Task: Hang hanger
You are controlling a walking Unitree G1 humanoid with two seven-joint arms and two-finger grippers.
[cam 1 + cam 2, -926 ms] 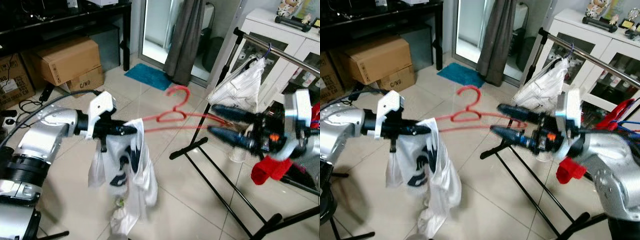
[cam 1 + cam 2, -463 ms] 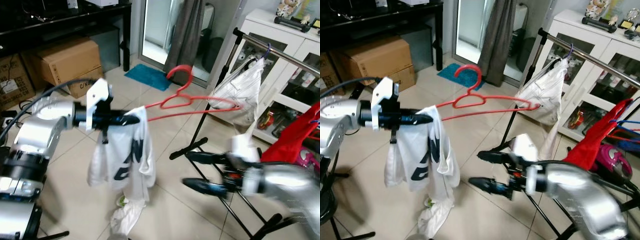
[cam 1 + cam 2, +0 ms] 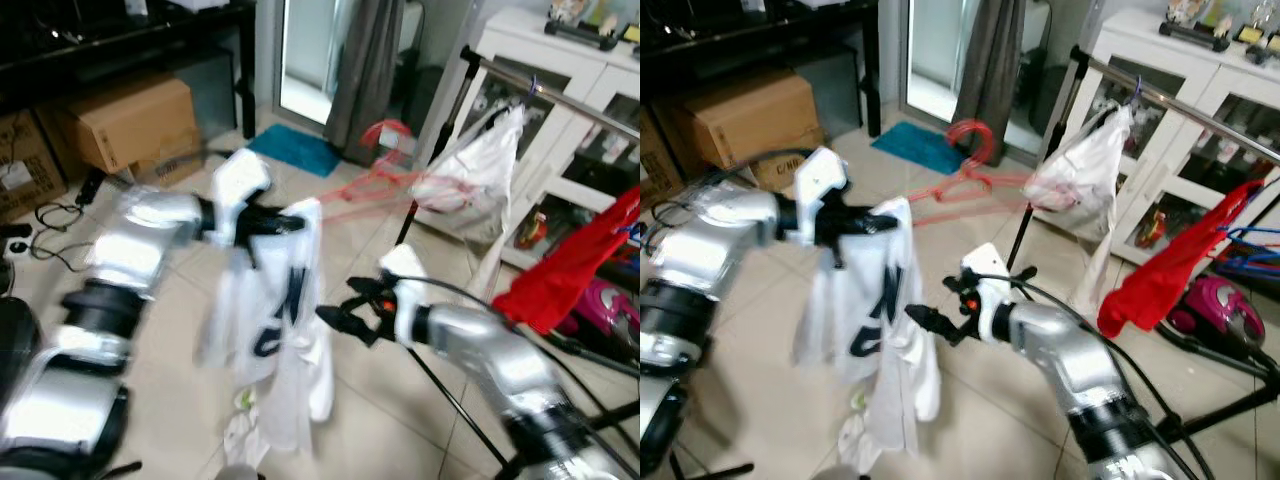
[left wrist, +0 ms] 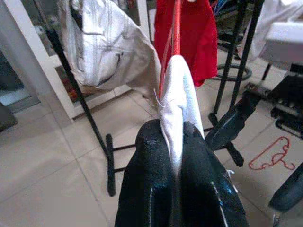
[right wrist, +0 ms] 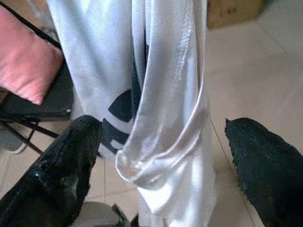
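Hanger [image 3: 975, 180], red, is held out in the air ahead of you, blurred; its hook sits toward the clothes rail [image 3: 1180, 105] and the white garment bag [image 3: 1072, 180] hanging there, but you cannot tell whether the hook touches anything. One end of it runs back into your left gripper [image 3: 880, 222].

Left gripper: arm raised and extended across the scene. From the left wrist view you see both black fingers [image 4: 151, 189] pressed together on a fold of the white shirt [image 3: 275, 340] with the red hanger wire coming out just beyond it. Jaws clamped on shirt and hanger together.

White shirt with dark lettering drapes from that gripper and hangs straight down toward the tiled floor [image 3: 160, 410]; a small crumple of white cloth lies on the tiles beneath it.

Right gripper [image 3: 922, 320]: lower, near the hanging shirt's side at about its middle. In the right wrist view the two fingers [image 5: 57, 165] stand wide apart with the shirt's folds between and beyond them; not gripping. You cannot tell whether they touch the cloth.

Surroundings: red garment [image 3: 1160, 280] hangs on the rack at your right, white cabinet [image 3: 560, 60] behind the rail, cardboard boxes [image 3: 130, 120] at far left, blue mat [image 3: 295, 150] by the grey curtain [image 3: 365, 60].
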